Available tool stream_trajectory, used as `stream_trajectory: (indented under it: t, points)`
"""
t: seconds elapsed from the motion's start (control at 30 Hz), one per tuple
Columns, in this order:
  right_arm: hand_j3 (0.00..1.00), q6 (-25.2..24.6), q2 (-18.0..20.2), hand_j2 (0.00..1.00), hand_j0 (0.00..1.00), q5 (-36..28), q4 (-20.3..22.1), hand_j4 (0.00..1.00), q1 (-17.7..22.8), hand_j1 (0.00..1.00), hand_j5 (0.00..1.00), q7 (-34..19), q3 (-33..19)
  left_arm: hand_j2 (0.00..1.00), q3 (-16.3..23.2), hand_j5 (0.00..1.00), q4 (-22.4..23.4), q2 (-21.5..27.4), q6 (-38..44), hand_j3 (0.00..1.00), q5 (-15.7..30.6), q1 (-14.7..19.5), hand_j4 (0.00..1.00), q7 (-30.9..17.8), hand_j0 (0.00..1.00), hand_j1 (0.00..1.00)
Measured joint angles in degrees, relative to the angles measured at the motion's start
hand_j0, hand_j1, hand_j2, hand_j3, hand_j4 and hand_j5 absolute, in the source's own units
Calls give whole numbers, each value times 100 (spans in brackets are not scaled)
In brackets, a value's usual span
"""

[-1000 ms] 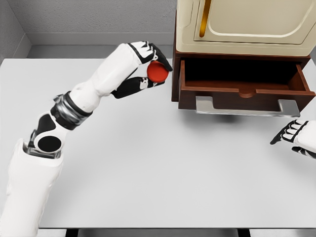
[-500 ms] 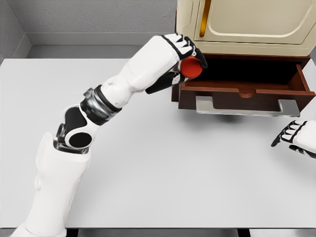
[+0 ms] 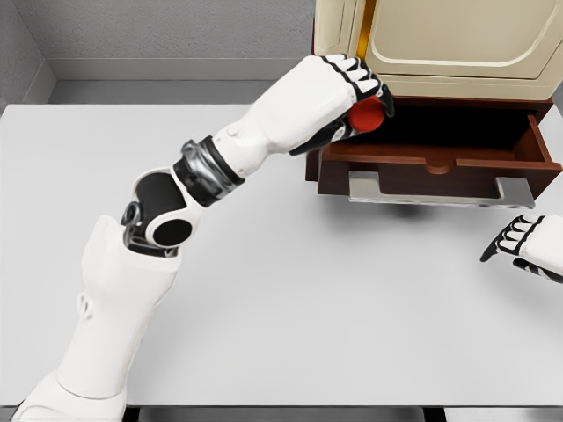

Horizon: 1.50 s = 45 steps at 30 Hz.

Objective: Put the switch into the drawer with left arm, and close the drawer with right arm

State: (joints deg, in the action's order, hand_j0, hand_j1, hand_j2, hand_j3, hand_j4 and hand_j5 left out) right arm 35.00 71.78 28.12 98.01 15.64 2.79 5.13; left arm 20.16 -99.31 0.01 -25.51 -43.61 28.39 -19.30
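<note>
Left hand (image 3: 347, 97): your fingers grip round red switch (image 3: 368, 115), poised above open dark wooden drawer (image 3: 433, 151) for drop. Right hand (image 3: 521, 250): fingers relaxed, empty, counter (image 3: 290, 290) right edge, ready to close.

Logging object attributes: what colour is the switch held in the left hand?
Red: the switch shows in the head view, gripped by the left hand over the open drawer.

The left hand (image 3: 347, 92) is gripping a red switch (image 3: 369, 114), its fingers curled around it, and is holding it over the left end of the open drawer (image 3: 435, 165). The drawer is sticking out from a brown cabinet (image 3: 313, 132) with a cream top part, and a grey handle (image 3: 440, 191) is running along the drawer's front. The right hand (image 3: 521, 248) is resting on the white table (image 3: 308, 290) below the drawer's right end, fingers relaxed and holding nothing.
</note>
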Motion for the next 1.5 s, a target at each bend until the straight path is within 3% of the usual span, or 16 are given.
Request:
stream_trajectory:
  t: [0.33,0.63,0.67,0.7,0.73,0.77,1.4,1.5]
  points:
    - [63,0,7,63,63,1,-2,63,0,63,63,-7,-1,43,241,43,412,0,15,43,-161,457,43,-1,43,43]
    - [63,0,9,63,63,1,-2,63,0,63,63,-6,-1,44,380,44,715,-1,20,44,-252,633,44,-1,44,44]
    - [63,0,9,63,63,1,-2,63,0,63,63,-6,-1,48,386,48,724,-1,17,48,-254,642,48,-2,48,48]
    - [63,0,9,63,63,1,-2,63,0,63,63,-5,-1,66,394,66,731,-1,16,66,-263,668,66,-3,66,66]
    - [63,0,9,63,63,1,-2,63,0,63,63,-5,-1,75,400,75,739,-1,15,75,-273,685,75,-4,75,75]
    - [63,0,9,63,63,1,-2,63,0,63,63,-4,-1,77,404,77,742,-1,14,77,-280,685,77,-3,77,77]
    - [63,0,0,63,63,9,-32,63,-18,63,63,-5,-1,81,458,81,699,-1,-23,81,-361,686,81,-6,81,81]
    - [63,0,0,63,63,2,-23,63,-18,63,63,-2,-1,100,457,100,440,-1,-48,100,-329,571,100,-3,100,100]
